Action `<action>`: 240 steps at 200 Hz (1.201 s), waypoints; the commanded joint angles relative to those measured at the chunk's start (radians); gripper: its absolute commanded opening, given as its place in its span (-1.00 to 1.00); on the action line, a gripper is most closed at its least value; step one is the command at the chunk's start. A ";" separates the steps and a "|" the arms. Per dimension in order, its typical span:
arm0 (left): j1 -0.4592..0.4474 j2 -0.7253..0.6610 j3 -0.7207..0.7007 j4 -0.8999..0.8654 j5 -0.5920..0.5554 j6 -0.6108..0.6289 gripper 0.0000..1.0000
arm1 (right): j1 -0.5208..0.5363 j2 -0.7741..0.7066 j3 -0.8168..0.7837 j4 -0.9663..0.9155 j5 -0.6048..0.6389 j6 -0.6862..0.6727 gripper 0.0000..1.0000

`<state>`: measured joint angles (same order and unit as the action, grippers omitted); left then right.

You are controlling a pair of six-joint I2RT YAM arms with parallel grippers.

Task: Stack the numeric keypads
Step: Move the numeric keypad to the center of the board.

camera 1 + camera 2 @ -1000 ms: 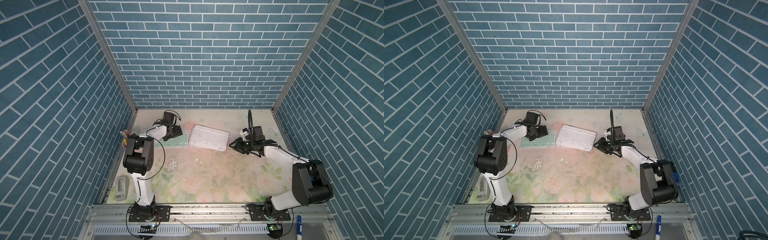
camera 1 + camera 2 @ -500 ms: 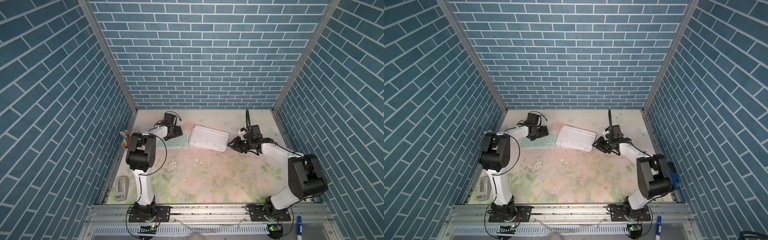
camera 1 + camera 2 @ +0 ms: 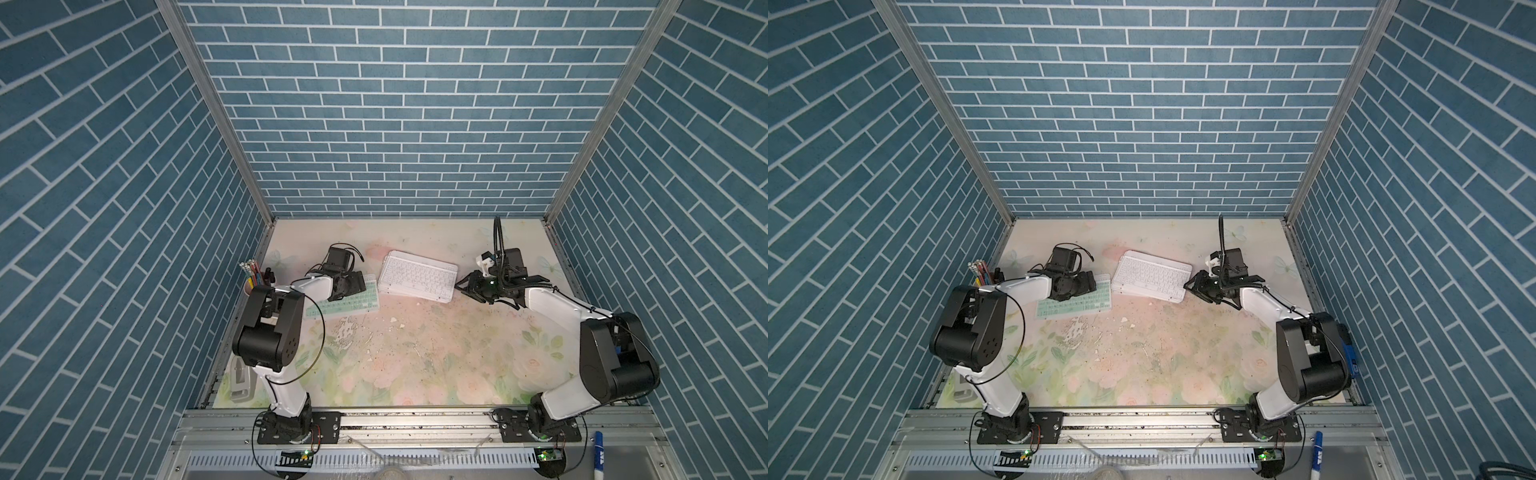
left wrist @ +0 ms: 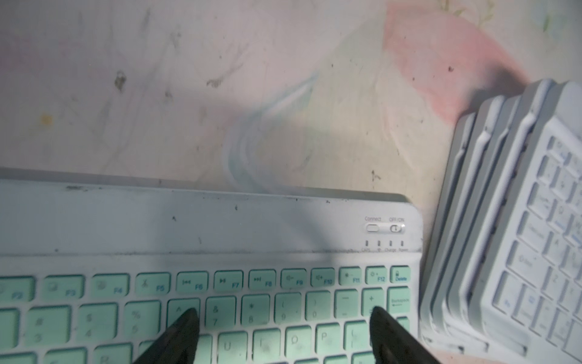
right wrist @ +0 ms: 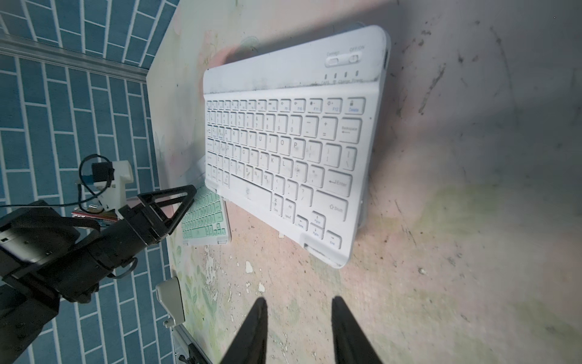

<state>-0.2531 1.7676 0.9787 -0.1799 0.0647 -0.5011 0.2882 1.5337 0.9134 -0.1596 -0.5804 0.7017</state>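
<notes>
Left end effector [image 4: 283, 312] spread open over green keypad [image 4: 220, 302], gripping nothing. Right end effector [image 5: 299, 299] released, empty, near the stack [image 3: 417, 280], white keypad [image 5: 283, 148] on top. Green keypad flat on surface [image 3: 415, 357], just beside stack.

Lab robot cell: brick-print walls [image 3: 399, 124], aluminium rail [image 3: 415, 428], floral tabletop [image 3: 415, 357].

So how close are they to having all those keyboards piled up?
Nearly there. Done: a pile of thin white-framed keypads, a white-keyed one on top; the left wrist view shows several edges. In hand: the left gripper, open, sits over the flat green-keyed keypad beside the pile, not gripping it. The right gripper is open and empty. Left: the green one goes on top.
</notes>
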 commanded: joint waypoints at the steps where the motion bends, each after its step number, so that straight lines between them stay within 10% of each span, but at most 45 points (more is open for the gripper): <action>1: -0.074 0.038 -0.112 -0.206 0.063 -0.084 0.71 | 0.004 -0.032 -0.008 0.018 -0.018 0.019 -0.29; 85: -0.288 -0.087 -0.265 -0.196 0.042 -0.233 0.72 | 0.040 -0.047 -0.031 0.038 -0.010 0.031 -0.28; 240: -0.560 -0.195 -0.412 -0.141 0.006 -0.423 0.72 | 0.410 0.298 0.131 0.105 0.171 -0.016 -0.29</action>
<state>-0.7639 1.5005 0.6533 -0.1329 -0.1207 -0.8200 0.6773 1.7855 1.0325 -0.0998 -0.4641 0.7059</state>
